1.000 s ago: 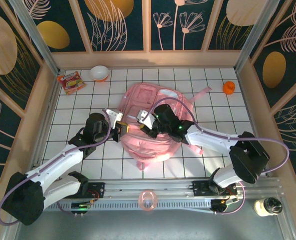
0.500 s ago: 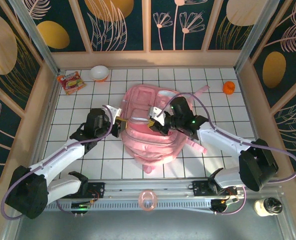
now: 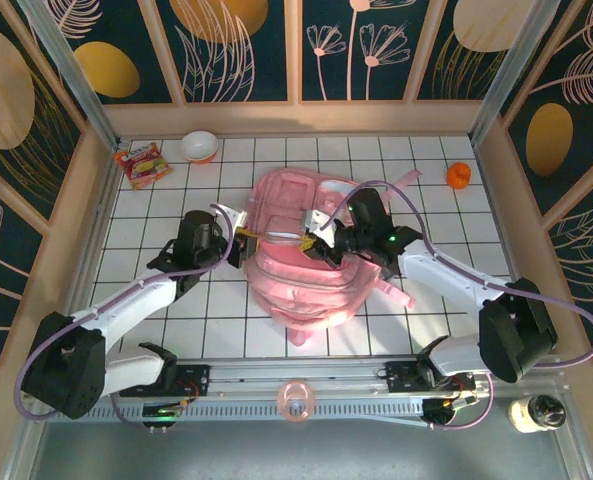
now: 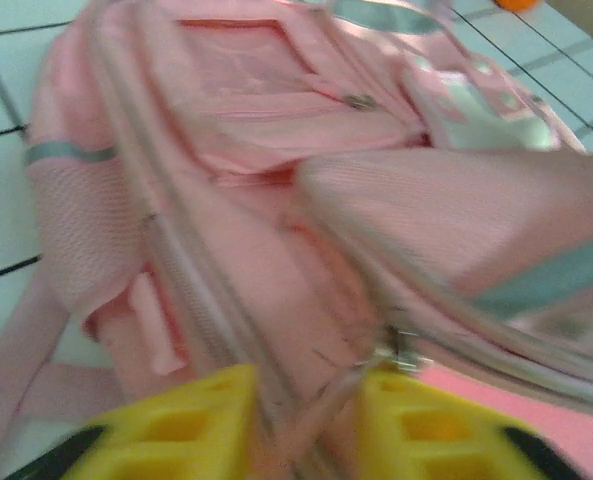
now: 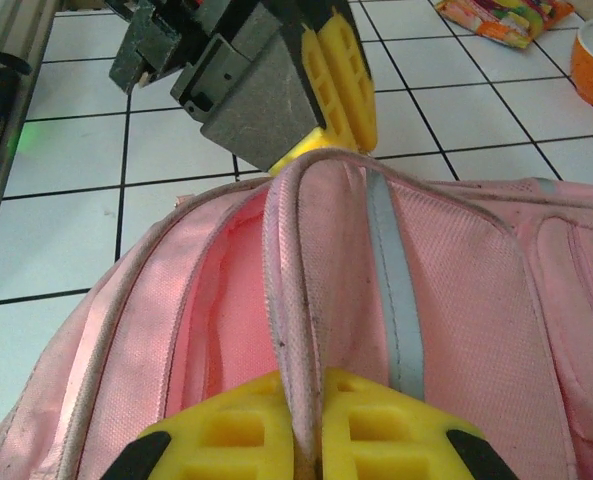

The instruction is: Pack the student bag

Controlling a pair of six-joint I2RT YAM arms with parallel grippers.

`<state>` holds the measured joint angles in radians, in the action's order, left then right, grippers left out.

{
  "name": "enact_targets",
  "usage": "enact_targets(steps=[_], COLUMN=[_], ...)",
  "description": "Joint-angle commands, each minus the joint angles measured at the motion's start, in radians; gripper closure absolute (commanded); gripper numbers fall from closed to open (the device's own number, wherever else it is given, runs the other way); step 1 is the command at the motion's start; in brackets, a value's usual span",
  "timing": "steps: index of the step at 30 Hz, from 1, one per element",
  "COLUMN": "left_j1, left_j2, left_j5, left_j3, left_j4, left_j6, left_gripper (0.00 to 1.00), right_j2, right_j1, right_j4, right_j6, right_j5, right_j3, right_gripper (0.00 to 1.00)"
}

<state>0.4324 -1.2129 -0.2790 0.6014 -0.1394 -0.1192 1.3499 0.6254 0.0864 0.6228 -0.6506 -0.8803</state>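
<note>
Right pincer (image 3: 312, 240) and left pincer (image 3: 248, 238) are apart, seen from above, over the upper half of a large soft pink fabric backpack (image 3: 298, 285), which lies flat near the middle of the white tiled table (image 3: 176, 330).

Left wrist view, blurred: the left pincer (image 4: 311, 405) has its yellow fingers parted, with a zip seam of the backpack (image 4: 246, 150) running between them.

Right wrist view: the right pincer (image 5: 301, 405) is pressed together on a raised edge of the backpack (image 5: 456, 260) beside its open mouth. The left pincer (image 5: 328, 120) sits just beyond that fold.
</note>
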Motion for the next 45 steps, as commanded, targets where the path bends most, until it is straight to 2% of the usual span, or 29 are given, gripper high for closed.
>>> enact_targets(steps=[1,4,6,9,11,14,19,23,25,28,30,32,33,34,36,39,43,45], left_j1=[-0.045,-0.045,-0.044,-0.044,-0.039,-0.004,0.104,0.131,0.141,0.148,0.147,0.147,0.147,0.147,0.147,0.146,0.144,0.144], left_j2=[0.046,0.155,0.216,0.262,0.262,0.213,0.076,-0.002,-0.045,-0.103,-0.093,-0.048,-0.018,0.004,0.059,0.149,0.256,0.282], left_j5=[0.045,-0.067,-0.141,-0.279,-0.345,-0.337,-0.28,-0.281,-0.255,-0.222,-0.19,-0.132,-0.085,-0.049,0.035,0.146,0.276,0.339], left_j3=[0.023,0.004,0.0,0.02,0.028,0.064,0.162,0.181,0.19,0.223,0.215,0.176,0.156,0.146,0.134,0.102,0.051,0.047], left_j4=[-0.044,-0.038,0.0,0.088,0.103,0.12,0.228,0.118,0.069,0.059,0.021,-0.041,-0.056,-0.051,0.011,0.077,0.114,0.139], left_j6=[0.031,0.189,0.325,0.536,0.619,0.696,0.877,0.844,0.837,0.83,0.772,0.687,0.644,0.61,0.554,0.469,0.383,0.337], left_gripper=[0.55,0.41,0.35,0.31,0.31,0.31,0.28,0.28,0.34,0.49,0.64,0.86,0.95,0.98,1.0,1.0,1.0,0.99], right_j2=[-0.046,-0.037,-0.033,-0.028,-0.024,-0.008,0.019,0.028,0.025,0.01,-0.011,-0.044,-0.067,-0.088,-0.146,-0.21,-0.249,-0.254], right_j1=[-0.008,-0.008,-0.008,-0.006,-0.002,0.003,0.011,0.016,0.018,0.019,0.017,0.014,0.009,0.003,-0.016,-0.043,-0.064,-0.072], right_j4=[-0.038,-0.064,-0.062,-0.064,-0.067,-0.067,-0.062,-0.046,-0.047,-0.055,-0.065,-0.094,-0.125,-0.16,-0.246,-0.263,-0.09,0.071], right_j6=[-0.026,-0.04,-0.042,-0.042,-0.04,-0.04,-0.04,-0.036,-0.039,-0.061,-0.092,-0.152,-0.201,-0.253,-0.421,-0.666,-0.853,-1.006], right_j5=[-0.061,-0.053,-0.069,-0.098,-0.116,-0.135,-0.145,-0.152,-0.153,-0.156,-0.143,-0.11,-0.089,-0.068,0.008,0.172,0.37,0.551], right_j3=[-0.031,-0.028,-0.03,-0.031,-0.03,-0.031,-0.042,-0.058,-0.059,-0.06,-0.053,-0.029,-0.007,0.015,0.061,0.08,0.046,0.01], right_gripper=[1.0,1.0,1.0,1.0,1.0,1.0,1.0,1.0,1.0,1.0,1.0,0.89,0.8,0.71,0.58,0.47,0.43,0.41])
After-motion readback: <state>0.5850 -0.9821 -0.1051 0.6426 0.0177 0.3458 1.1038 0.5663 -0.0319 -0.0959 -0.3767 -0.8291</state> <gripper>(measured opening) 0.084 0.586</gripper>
